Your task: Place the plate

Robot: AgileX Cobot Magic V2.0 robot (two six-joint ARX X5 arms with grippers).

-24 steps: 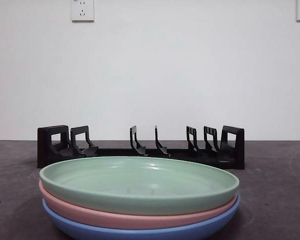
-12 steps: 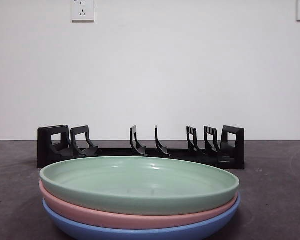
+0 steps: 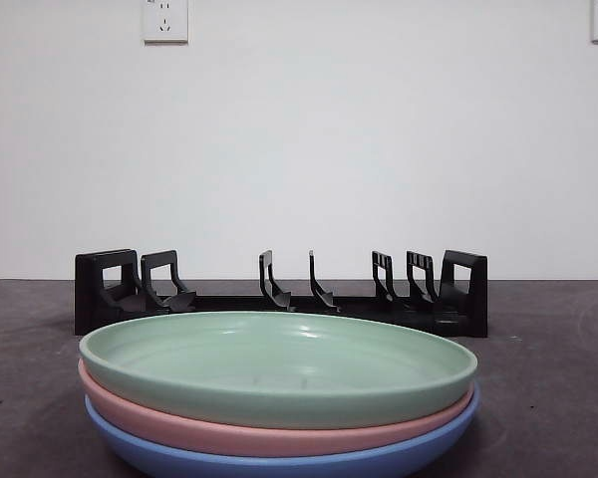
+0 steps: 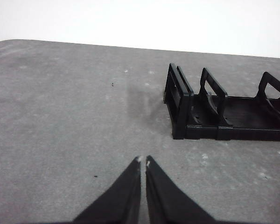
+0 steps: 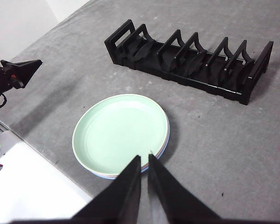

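Green plate [image 3: 277,366] tops a stack on a pink plate [image 3: 269,429] and a blue plate [image 3: 279,462], flat on the grey worktop [image 3: 548,378] just in front of the black rack [image 3: 279,291], not touching it. Right hand [image 5: 145,159] hangs above the stack's near rim, jaws pressed together, holding nothing. Left hand [image 4: 143,162] is off the rack's end over bare worktop, jaws likewise closed and empty.

The blue plate [image 3: 279,460], lowest of the stack, runs off the front view's lower edge; beneath the right gripper [image 5: 144,159] only thin slivers of it and the pink plate [image 5: 167,138] show. Beyond the left gripper [image 4: 143,161], the black rack [image 4: 224,112] is cut by the frame edge.
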